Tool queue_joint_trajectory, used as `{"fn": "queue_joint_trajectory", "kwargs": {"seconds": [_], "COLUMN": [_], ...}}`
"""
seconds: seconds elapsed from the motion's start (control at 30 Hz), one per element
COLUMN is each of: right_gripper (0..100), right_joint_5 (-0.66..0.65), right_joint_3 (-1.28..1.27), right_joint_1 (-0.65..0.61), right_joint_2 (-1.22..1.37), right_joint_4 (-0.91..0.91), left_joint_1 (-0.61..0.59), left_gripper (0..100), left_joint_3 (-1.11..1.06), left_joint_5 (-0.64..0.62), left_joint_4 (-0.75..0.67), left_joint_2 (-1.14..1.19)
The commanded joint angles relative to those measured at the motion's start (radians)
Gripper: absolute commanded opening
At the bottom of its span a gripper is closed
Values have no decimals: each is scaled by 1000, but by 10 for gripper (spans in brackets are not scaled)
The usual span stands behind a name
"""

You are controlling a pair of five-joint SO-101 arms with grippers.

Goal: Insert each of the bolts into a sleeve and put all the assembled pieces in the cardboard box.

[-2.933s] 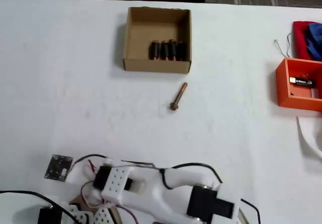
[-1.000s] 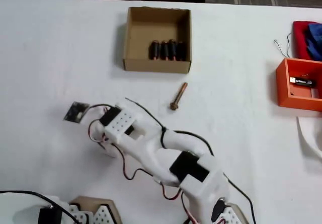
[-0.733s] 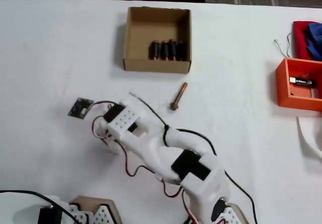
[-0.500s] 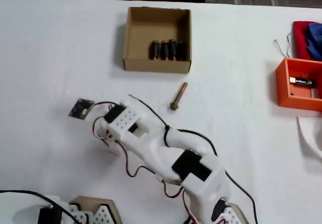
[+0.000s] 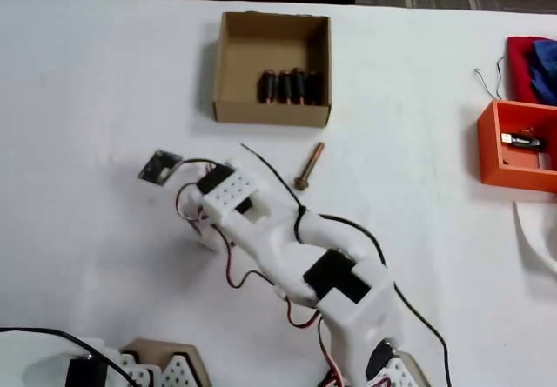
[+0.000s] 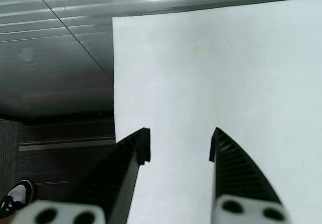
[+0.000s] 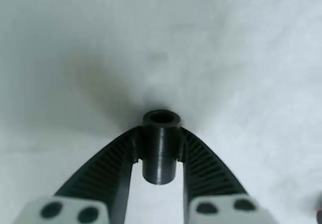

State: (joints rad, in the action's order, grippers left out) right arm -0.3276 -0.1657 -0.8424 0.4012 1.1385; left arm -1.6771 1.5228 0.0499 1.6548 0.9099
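done: a row of assembled pieces (image 5: pixel 291 86) lies in the cardboard box (image 5: pixel 272 117), toward its 4 o'clock corner; looks like four, can't count for sure.
left: one bolt (image 5: pixel 309 166) loose on the table (image 5: pixel 104 100), near the box at its 5 o'clock. By my read this is the last pair: mate, then box it.
right pincer (image 7: pixel 160 133): pinching the sleeve (image 7: pixel 160 146) across its sides, bore end pointing away from the wrist and unobstructed. Low over the table; the bolt sits at roughly 2 o'clock from my wrist in the high view, apart from it.
left pincer (image 6: pixel 178 144): spread, nothing between the jaws, parked over the table edge.
sleeve: short black tube, matte, thick wall, round bore; looks like plastic.
bolt: coppery metal, slim shank, wider head at the end away from the box.
box: plain brown cardboard, open top, low walls.
table: white, flat, matte.
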Motion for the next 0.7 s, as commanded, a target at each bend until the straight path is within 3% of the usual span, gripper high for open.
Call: {"fn": "queue_joint_trajectory", "kwargs": {"seconds": [0.0, 0.27, 0.4, 0.67], "right_gripper": [40, 20, 20, 20], "right_joint_5": [-3, 5, -3, -5], "right_joint_3": [-15, 25, 38, 41], "right_joint_1": [8, 85, 160, 294], "right_joint_2": [4, -93, -358, -797], "right_joint_4": [18, 18, 28, 47], "left_joint_1": [21, 91, 226, 529], "left_gripper": [218, 218, 218, 218], "left_joint_3": [38, 36, 28, -200], "left_joint_5": [-6, 0, 3, 143], "left_joint_4": [-18, 32, 126, 132], "left_joint_2": [-18, -17, -9, -20]}}
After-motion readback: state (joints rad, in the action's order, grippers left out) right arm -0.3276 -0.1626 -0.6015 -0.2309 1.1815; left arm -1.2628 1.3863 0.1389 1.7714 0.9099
